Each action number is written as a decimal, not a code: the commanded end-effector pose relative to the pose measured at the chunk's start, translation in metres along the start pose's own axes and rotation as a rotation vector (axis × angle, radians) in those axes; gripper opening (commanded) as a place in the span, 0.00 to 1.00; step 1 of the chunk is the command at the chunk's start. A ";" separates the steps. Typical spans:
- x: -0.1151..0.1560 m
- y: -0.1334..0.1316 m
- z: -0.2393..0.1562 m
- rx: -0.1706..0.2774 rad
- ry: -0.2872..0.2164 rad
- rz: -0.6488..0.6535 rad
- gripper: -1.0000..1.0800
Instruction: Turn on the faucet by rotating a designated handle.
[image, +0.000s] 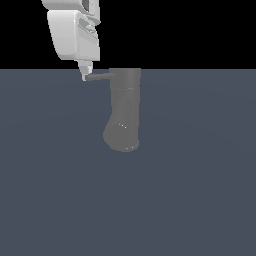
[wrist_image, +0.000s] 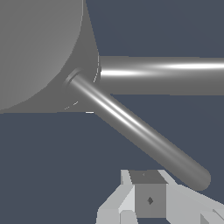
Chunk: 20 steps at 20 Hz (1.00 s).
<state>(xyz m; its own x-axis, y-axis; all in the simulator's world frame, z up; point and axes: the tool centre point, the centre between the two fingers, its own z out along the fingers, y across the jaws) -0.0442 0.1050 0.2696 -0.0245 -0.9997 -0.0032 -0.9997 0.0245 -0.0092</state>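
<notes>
So here's where I'm at with the faucet job; the faucet (image: 124, 112) stands roughly mid-scene on the flat grey floor (image: 200, 200), thick grey column with that bent rounded foot at the bottom and the wider cap up top; the handle (image: 100, 77) is the skinny rod sticking out of the cap toward the exterior view's left, more or less level.

My gripper (image: 85, 73) hangs down from above right at the free end of that rod; in the exterior view the fingertip looks like it's touching the tip of the handle or sitting just beside it, hard to say which. From the wrist view the handle (wrist_image: 135, 131) runs diagonally out of the faucet top (wrist_image: 37, 48) and its rounded end stops just short of one finger (wrist_image: 148, 197); there's a second, thicker rod (wrist_image: 162, 74) running off the cap too; not sure what that one is. Whether the fingers are spread or pressed together, I honestly can't tell; I only see one of them properly in either view.

My read: this is the contact step, lined up at the rod's tip, turning not visibly started; next move calls for a sideways push on the tip so it swings around the column; risk is slipping off the rounded end, since I'm right at the edge of it.
</notes>
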 end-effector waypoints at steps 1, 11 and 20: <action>0.018 0.007 0.000 -0.006 0.003 0.019 0.00; 0.044 0.033 0.000 -0.009 0.003 0.020 0.00; 0.070 0.035 0.000 -0.006 0.004 0.008 0.00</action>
<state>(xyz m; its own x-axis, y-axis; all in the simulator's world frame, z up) -0.0822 0.0596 0.2694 -0.0035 -1.0000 -0.0004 -1.0000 0.0035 -0.0039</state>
